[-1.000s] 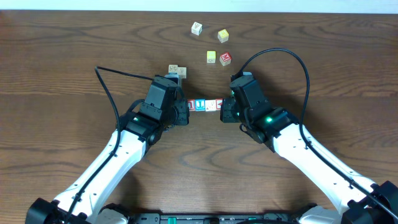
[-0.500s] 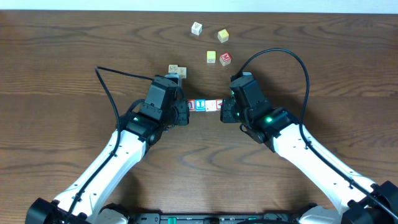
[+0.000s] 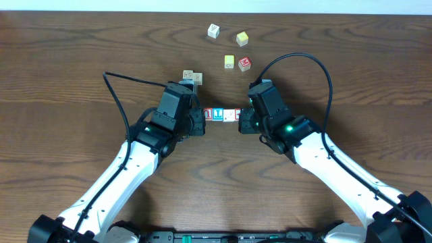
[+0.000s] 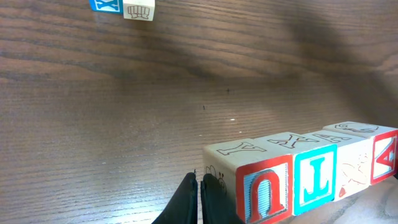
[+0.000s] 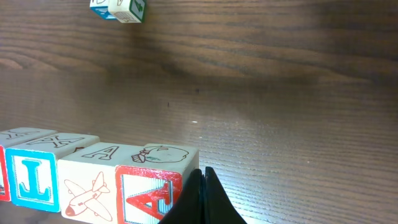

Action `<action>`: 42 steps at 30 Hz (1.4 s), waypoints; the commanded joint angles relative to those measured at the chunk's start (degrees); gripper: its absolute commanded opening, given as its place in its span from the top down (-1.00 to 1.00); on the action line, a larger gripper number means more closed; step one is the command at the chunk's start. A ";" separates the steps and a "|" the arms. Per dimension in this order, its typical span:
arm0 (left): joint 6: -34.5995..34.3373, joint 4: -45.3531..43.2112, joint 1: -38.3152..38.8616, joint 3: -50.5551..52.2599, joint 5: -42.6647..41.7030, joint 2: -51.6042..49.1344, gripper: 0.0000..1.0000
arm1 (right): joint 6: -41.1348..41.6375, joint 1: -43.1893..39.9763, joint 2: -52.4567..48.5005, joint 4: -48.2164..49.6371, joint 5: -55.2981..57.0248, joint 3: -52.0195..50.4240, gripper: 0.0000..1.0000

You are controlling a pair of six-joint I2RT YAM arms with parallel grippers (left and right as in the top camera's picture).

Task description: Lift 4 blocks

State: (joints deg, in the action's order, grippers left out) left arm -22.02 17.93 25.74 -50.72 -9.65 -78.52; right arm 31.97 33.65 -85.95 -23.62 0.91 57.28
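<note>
At mid-counter (image 3: 67, 67), the 4 blocks (image 3: 223, 114) form 1 row, long axis running tool to tool; left tool (image 4: 200, 199) and right tool (image 5: 202, 196), both clenched empty, butt against opposite ends, equally near

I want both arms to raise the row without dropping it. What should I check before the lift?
1. The row of four blocks is straight, faces touching: ok.
2. The left gripper is shut, at the red U block: ok.
3. The right gripper is shut, at the red A block: ok.
4. Both press at the same height: cannot tell.
5. The loose blocks lie apart from the row: ok.
</note>
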 commanded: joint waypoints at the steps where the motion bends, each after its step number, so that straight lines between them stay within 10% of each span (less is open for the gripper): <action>1: 0.76 -2.01 4.20 -3.91 -13.66 1.07 0.86 | -0.33 4.72 -0.35 3.06 -17.49 3.06 0.98; 42: 0.72 -1.36 5.38 -3.89 -11.52 -2.45 0.86 | -0.76 4.72 -1.25 3.34 -16.41 3.06 0.97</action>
State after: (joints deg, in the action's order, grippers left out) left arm -22.06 19.11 26.48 -50.72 -7.94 -80.84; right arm 31.55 33.65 -86.00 -22.74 0.54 57.28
